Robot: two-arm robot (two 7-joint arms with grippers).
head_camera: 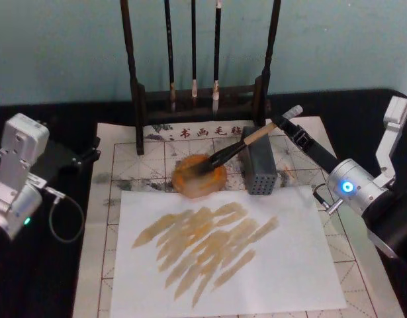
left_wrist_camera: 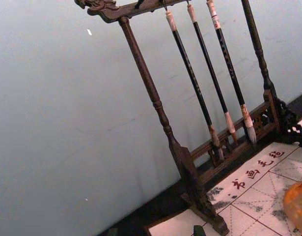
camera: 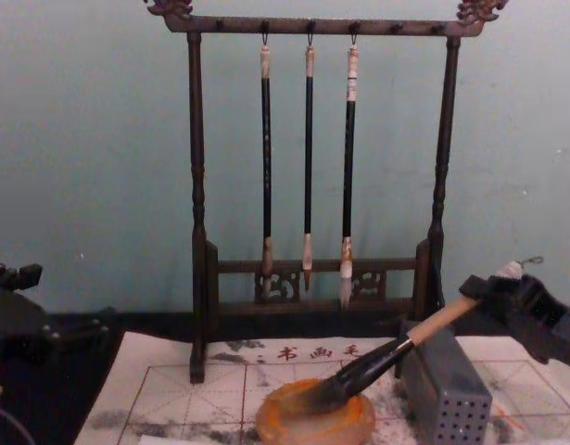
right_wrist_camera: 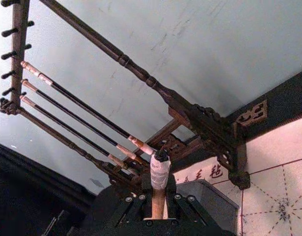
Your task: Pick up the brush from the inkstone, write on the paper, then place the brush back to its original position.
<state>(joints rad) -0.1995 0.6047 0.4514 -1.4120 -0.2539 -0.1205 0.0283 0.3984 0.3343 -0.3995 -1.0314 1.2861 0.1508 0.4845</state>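
Right tool (right_wrist_camera: pixel 158 206) clamps the brush (right_wrist_camera: pixel 160 173); chest view shows its bristles on the inkstone (camera: pixel 277 423).

I'm reading a row of red Chinese characters (head_camera: pixel 213 132), 书画毛毡, printed along the far edge of the gridded paper (head_camera: pixel 153 159), sitting just in front of the wooden brush stand (head_camera: pixel 138 112).

The head view's top edge cuts off the rack (head_camera: pixel 132 66). A white sheet (head_camera: pixel 289 265) covers much of the paper (head_camera: pixel 100 265). The right hand (camera: pixel 493 289) hides a part of the brush (camera: pixel 433 324).
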